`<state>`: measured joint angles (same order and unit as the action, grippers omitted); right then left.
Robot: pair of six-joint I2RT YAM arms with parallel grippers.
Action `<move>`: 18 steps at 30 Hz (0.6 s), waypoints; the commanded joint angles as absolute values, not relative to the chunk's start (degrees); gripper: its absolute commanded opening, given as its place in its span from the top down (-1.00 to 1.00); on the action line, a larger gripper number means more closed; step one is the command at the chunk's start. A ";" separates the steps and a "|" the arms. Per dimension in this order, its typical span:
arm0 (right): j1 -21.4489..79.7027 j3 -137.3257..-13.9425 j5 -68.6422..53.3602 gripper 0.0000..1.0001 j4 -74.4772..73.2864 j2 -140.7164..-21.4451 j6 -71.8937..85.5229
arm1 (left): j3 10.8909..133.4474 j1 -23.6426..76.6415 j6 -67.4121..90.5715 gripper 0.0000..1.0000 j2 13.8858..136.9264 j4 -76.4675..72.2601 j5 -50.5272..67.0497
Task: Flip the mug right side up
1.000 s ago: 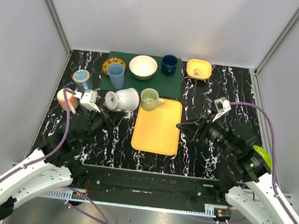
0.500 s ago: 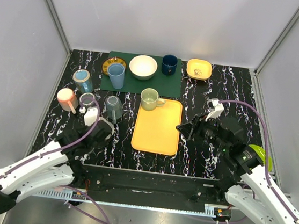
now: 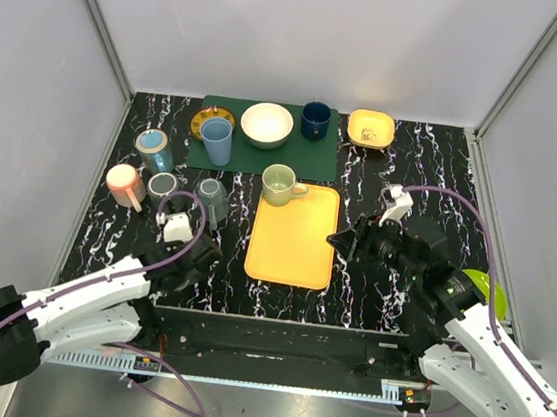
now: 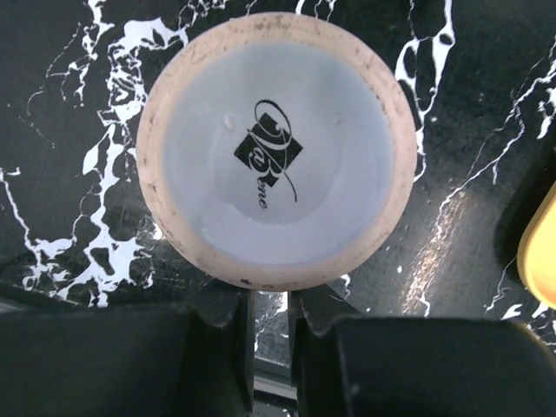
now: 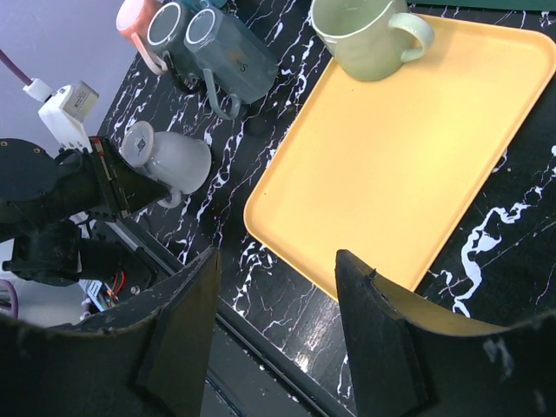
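Needed a slow wrist roll, left gripper (image 4: pixel 269 317) clamped on the handle of the mug (image 4: pixel 274 148), right gripper (image 5: pixel 278 256) open, to land it mouth-down.

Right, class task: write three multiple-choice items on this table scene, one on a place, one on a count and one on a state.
1. Where does the green mug stand?
A on the yellow tray
B on the green mat
C inside the white bowl

2. How many things are on the tray?
A none
B one
C three

3. How is the white mug?
A upright
B tipped, base showing
C broken in pieces

Answers:
1 A, it sits at the tray's far left corner.
2 B, only the green mug is there.
3 B, the left wrist view looks straight at its base.
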<state>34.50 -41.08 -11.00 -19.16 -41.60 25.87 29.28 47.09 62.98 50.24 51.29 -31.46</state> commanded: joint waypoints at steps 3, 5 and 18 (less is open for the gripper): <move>34.80 -41.57 -10.37 -0.22 -16.35 -42.71 25.14 | 29.09 47.11 64.25 1.00 52.03 44.39 -32.78; 34.80 -41.75 -10.46 -0.22 -16.43 -43.24 25.05 | 29.09 47.11 63.81 0.74 51.77 44.30 -32.35; 34.80 -46.84 -1.24 -0.23 -15.39 -55.78 19.36 | 37.61 50.44 60.38 -0.38 39.21 51.24 -31.64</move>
<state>34.50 -43.18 -8.12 -18.74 -50.70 24.18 31.88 48.49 61.98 42.41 49.65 -31.16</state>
